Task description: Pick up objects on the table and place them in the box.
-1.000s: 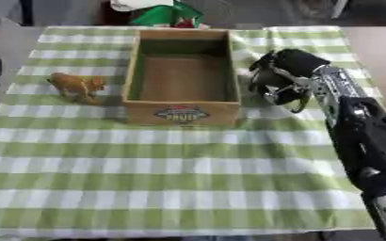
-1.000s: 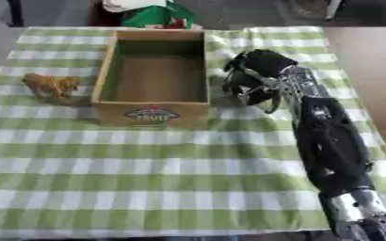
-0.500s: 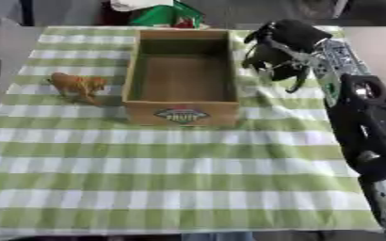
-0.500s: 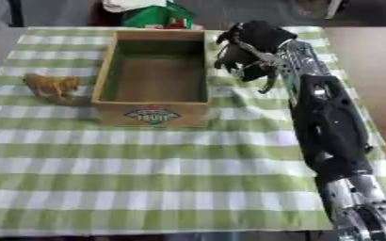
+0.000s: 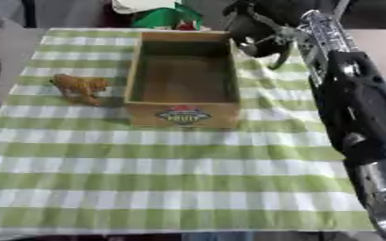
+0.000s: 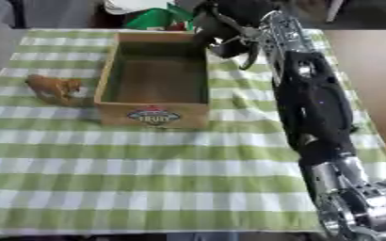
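cloth point(image 5: 188, 174): green/white check, covers counter
far edge: green + white + red item point(image 5: 165, 14), partly cut off

The right arm point(image 6: 316, 101) is bulky matte black, with a silver ribbed forearm at 1 o'clock and a silver joint at 5 o'clock. The right hand point(image 6: 229, 23) is black.
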Available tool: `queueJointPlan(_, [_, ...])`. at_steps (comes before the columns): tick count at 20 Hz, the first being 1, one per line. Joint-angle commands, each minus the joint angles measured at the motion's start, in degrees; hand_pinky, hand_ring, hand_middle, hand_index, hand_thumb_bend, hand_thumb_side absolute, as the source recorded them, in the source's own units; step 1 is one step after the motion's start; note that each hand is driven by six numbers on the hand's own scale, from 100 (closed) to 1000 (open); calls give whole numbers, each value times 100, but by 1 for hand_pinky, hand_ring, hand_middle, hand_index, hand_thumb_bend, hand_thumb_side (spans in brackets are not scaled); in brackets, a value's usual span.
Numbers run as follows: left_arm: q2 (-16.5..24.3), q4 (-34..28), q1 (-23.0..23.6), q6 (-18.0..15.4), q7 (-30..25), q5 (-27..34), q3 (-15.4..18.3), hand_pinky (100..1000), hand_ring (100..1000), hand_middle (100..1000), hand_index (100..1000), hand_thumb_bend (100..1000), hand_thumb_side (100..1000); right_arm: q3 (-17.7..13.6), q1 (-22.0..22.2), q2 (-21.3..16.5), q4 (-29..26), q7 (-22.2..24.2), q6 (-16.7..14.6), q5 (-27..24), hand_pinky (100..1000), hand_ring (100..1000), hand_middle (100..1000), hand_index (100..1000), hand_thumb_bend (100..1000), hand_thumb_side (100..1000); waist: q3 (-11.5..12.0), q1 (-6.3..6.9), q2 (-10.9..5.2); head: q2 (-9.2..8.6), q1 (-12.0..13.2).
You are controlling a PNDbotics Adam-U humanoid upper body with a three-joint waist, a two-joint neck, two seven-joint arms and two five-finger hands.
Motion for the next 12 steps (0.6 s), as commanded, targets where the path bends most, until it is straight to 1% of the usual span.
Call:
queueJointPlan(1, [111, -97, -82, -11, -26, 30, -8, 669, 677, 634, 748, 372, 457, 36, -215, 103, -138, 40, -61, -21, 530, 171, 525, 845, 100, 174, 25, 38, -115, -14, -39])
queueJointPlan(3, [97, -97, -104, -12, -45, 38, -28, 669, 677, 634, 748, 372, 457, 76, -242, 336, -72, 106, -107, -39, 532, 171, 524, 844, 100, 177, 56, 49, -109, -23, -75])
queueJointPlan(5, [85, -98, -115, -13, -54, 42, -33, 669, 677, 634, 747, 373, 457, 56, -219, 548, -71, 188, -83, 6, 534, 170, 521, 843, 100, 179, 66, 57, -102, -30, -89])
queueJointPlan(9, [81, -97, -118, -14, -58, 44, -32, 669, 677, 634, 747, 373, 457, 35, -203, 634, -109, 259, -72, 30, 534, 170, 521, 843, 100, 179, 67, 60, -100, -31, -91])
queueJointPlan(10, [77, -98, -125, -15, -62, 45, -38, 669, 677, 634, 747, 372, 457, 37, -181, 658, -93, 277, -76, 25, 544, 173, 520, 841, 100, 193, 86, 68, -91, -40, -111])
queueJointPlan(11, [69, -99, -142, -16, -70, 50, -49, 669, 677, 634, 747, 372, 457, 45, -137, 745, -42, 327, -77, 29, 544, 173, 520, 841, 100, 193, 113, 81, -79, -50, -138])
queueJointPlan(12, [61, -98, -155, -16, -78, 53, -58, 668, 677, 634, 747, 373, 457, 75, -80, 868, 36, 397, -59, 72, 558, 196, 546, 849, 100, 206, 140, 90, -66, -63, -164])
